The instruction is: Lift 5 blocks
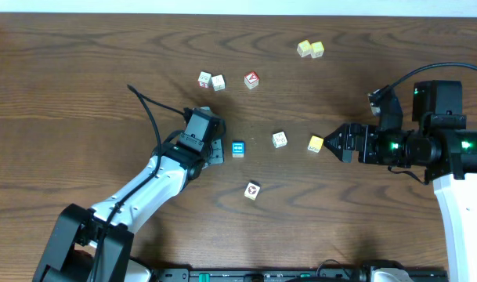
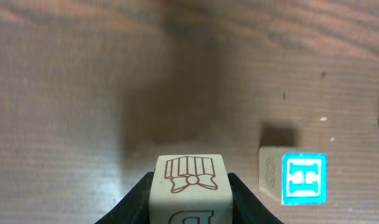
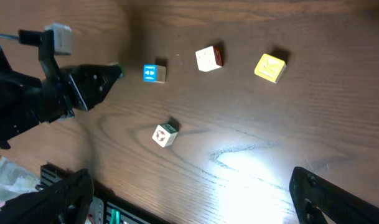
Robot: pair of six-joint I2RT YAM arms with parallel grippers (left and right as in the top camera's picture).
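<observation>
My left gripper point(image 2: 191, 186) is shut on a cream block point(image 2: 190, 177) printed with a red bow-tied drawing; its black fingers point(image 2: 138, 196) press both sides. In the overhead view this gripper point(image 1: 215, 150) hides that block. Just right of it lies the blue-faced block point(image 1: 238, 149) point(image 2: 295, 178) point(image 3: 154, 73). Farther right are a white block point(image 1: 280, 139) point(image 3: 208, 58) and the yellow block point(image 1: 316, 144) point(image 3: 269, 67). A block with a red-and-black mark point(image 1: 252, 190) point(image 3: 164, 134) sits nearer the front. My right gripper point(image 1: 332, 144) point(image 3: 195, 205) is wide open beside the yellow block, holding nothing.
A pale yellow-green pair of cubes point(image 1: 310, 49) lies at the back right. A red-topped cube point(image 1: 251, 79) and two white cubes point(image 1: 211, 81) sit at the back centre. The left arm's black cable point(image 1: 148, 110) loops over the table.
</observation>
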